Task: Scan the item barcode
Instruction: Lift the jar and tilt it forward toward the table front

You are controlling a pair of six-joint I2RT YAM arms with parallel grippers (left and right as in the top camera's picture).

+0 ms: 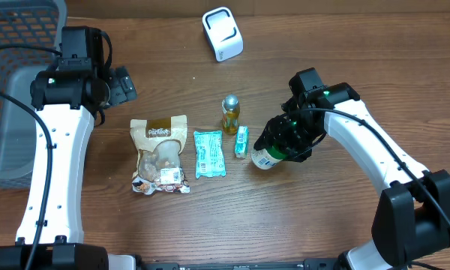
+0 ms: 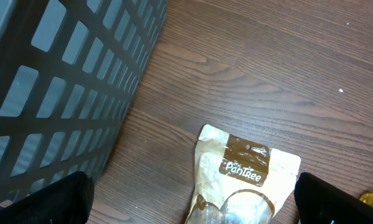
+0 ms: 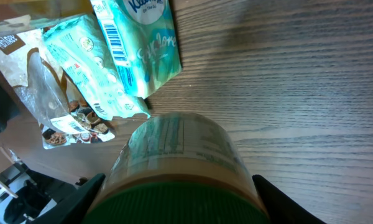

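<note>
Right gripper (image 1: 285, 142): fingers closed around the green-lidded jar (image 1: 264, 158), which sits tilted just right of a small teal packet (image 1: 241, 141). Left gripper (image 1: 124, 84): fingers spread wide and holding nothing, between the grey basket (image 1: 15, 90) and a brown snack bag (image 1: 159, 154). White scanner (image 1: 223, 34): well apart, at the far edge.

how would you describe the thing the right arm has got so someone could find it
On the wooden table, follow the row of goods to its right end, under the right gripper. The jar lies between its fingers. It is round with a green lid, unlike the flat teal pack beside it.
</note>
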